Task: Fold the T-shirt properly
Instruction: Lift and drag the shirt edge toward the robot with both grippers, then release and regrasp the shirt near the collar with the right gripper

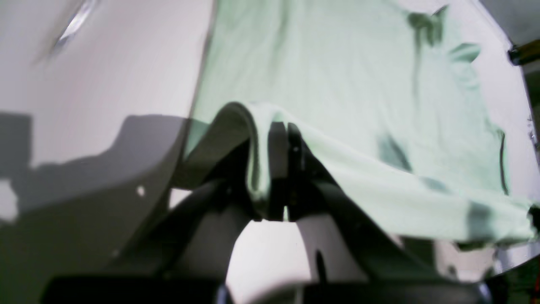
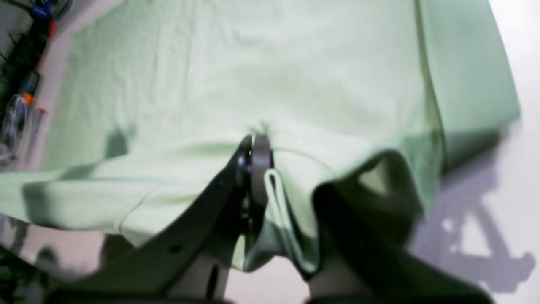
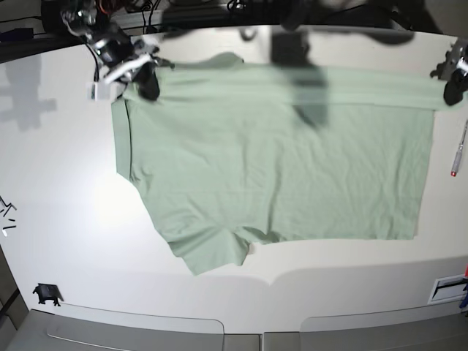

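Note:
The pale mint-green T-shirt (image 3: pixel 278 168) lies spread on the white table (image 3: pixel 66 183), with its far edge lifted and stretched between both grippers. My right gripper (image 3: pixel 146 82) is at the far left of the base view, shut on the shirt's far left corner; the right wrist view shows its fingers (image 2: pixel 255 162) pinching a fold of the cloth (image 2: pixel 253 76). My left gripper (image 3: pixel 453 86) is at the far right, shut on the other far corner; the left wrist view shows its closed fingers (image 1: pixel 287 169) with the cloth (image 1: pixel 337 76) draped over them. A sleeve (image 3: pixel 208 252) lies at the near left.
A screwdriver (image 3: pixel 459 150) lies on the table beside the shirt's right edge. Cables and dark equipment (image 3: pixel 219 11) line the far table edge. Small dark bits sit at the near left (image 3: pixel 45 294) and a white tray at the near right (image 3: pixel 447 289).

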Robot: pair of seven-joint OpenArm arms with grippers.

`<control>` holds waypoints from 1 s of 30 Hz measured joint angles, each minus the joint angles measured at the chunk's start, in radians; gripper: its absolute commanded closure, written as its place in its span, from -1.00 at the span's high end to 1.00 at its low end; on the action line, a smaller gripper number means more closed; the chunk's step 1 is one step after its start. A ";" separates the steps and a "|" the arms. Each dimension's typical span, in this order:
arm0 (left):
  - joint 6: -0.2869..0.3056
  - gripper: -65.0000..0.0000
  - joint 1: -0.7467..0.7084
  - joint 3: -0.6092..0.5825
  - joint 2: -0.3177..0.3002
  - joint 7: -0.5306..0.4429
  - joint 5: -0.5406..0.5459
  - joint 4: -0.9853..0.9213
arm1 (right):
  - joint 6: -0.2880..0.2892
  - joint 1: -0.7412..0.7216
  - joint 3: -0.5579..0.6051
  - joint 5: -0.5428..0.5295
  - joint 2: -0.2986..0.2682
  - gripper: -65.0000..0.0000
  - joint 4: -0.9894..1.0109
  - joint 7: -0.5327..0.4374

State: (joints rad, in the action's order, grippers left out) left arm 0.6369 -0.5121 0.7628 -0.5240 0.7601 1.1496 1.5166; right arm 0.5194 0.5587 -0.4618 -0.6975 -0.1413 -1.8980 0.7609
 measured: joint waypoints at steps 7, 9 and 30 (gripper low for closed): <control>-0.119 -1.00 0.151 -0.182 0.003 -0.136 -0.322 -0.002 | -0.053 -0.185 0.103 0.228 0.000 -1.00 0.095 -0.054; -0.148 -1.00 0.172 -0.187 0.001 -0.149 -0.362 -0.003 | -0.069 -0.221 0.113 0.253 0.000 -1.00 0.147 -0.069; -0.191 -0.30 0.174 -0.187 -0.032 -0.196 -0.417 -0.003 | -0.034 -0.314 0.112 0.117 0.003 0.05 0.312 -0.072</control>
State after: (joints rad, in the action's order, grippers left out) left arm 0.4458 -0.3386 0.5762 -0.5564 0.5644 0.7322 1.5139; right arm 0.4850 0.2443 -0.3496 -0.5808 -0.1383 -1.5864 0.6884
